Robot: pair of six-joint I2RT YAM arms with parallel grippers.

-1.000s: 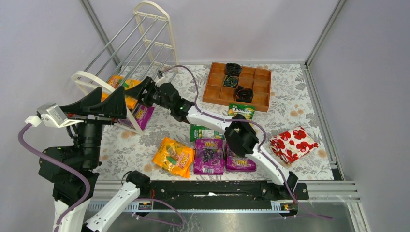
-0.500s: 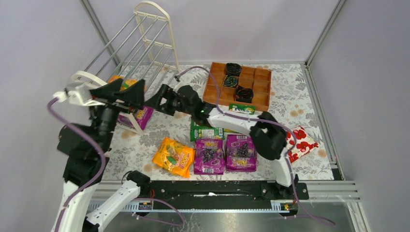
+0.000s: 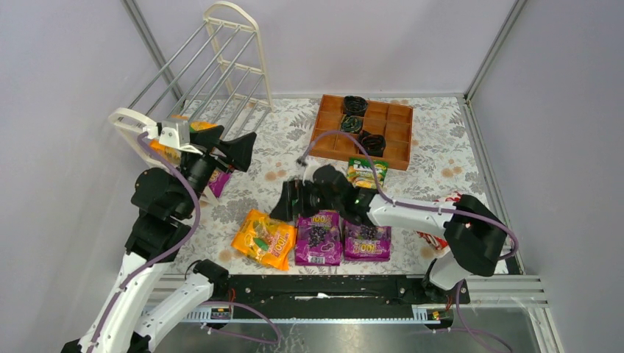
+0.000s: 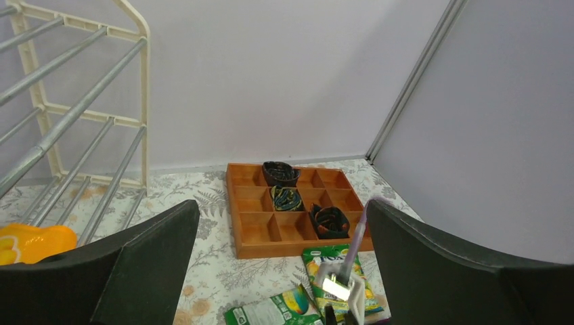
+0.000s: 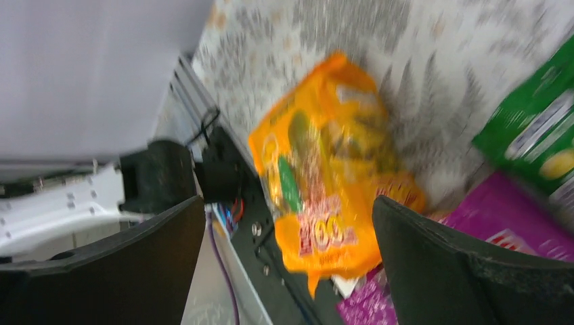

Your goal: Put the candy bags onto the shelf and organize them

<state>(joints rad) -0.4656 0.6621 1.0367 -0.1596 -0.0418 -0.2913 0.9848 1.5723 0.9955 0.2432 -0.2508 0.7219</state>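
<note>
The cream-white shelf stands at the back left; its rods also show in the left wrist view. An orange bag and a purple bag rest on its low tier. On the table lie an orange bag, two purple bags and two green bags. My left gripper is open and empty beside the shelf's near end. My right gripper is open and empty just above the table's orange bag. The left wrist view shows two green bags.
An orange-brown wooden tray with black coils sits at the back right. A red-and-white floral package lies at the right, mostly behind my right arm. Metal frame rails run along the table's edges.
My right gripper has pulled back from the shelf to the table's middle, above the orange bag. My left arm has swung right and lower, its gripper now beside the shelf's near end.
</note>
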